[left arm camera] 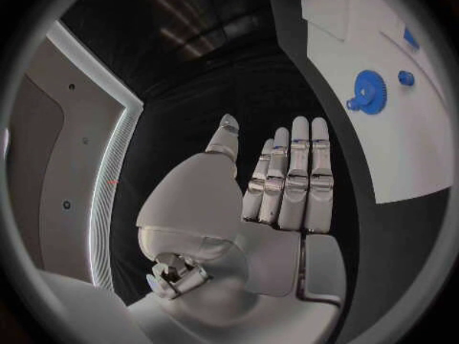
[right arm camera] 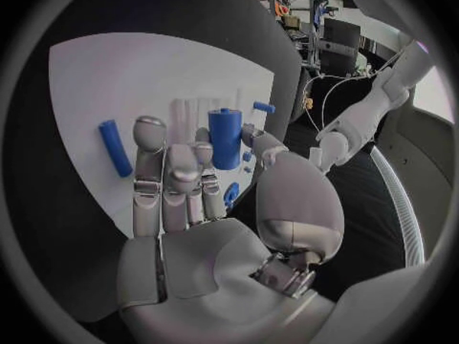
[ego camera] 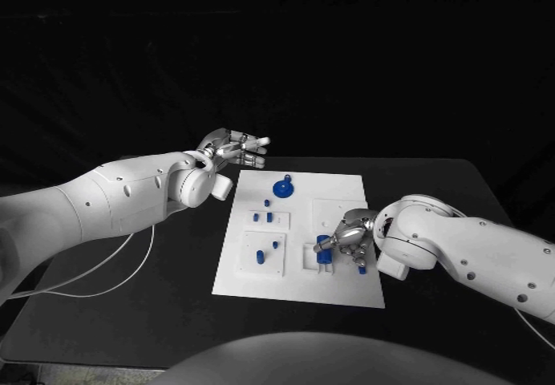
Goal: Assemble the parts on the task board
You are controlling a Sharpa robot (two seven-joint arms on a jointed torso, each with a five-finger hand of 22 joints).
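Observation:
The white task board (ego camera: 347, 192) lies in the middle of the black table. My right hand (ego camera: 350, 235) is held well above its near right part, thumb and fingers (right arm camera: 203, 151) closed round an upright blue cylinder (right arm camera: 225, 137) that is in the air above a shallow white tray (ego camera: 327, 258). A blue peg (right arm camera: 115, 147) lies flat on the board beside that hand. My left hand (ego camera: 233, 150) is raised beyond the board's far left corner, holding nothing, its fingers (left arm camera: 291, 176) straight and the thumb apart. A blue gear (ego camera: 282, 188) sits on the far part of the board.
Small blue pegs (ego camera: 264, 216) stand in the board's left blocks, with others (ego camera: 261, 257) nearer me. White cables (ego camera: 104, 273) trail over the table at the left. The gear (left arm camera: 368, 92) and a small blue piece (left arm camera: 405, 77) lie close to the left hand.

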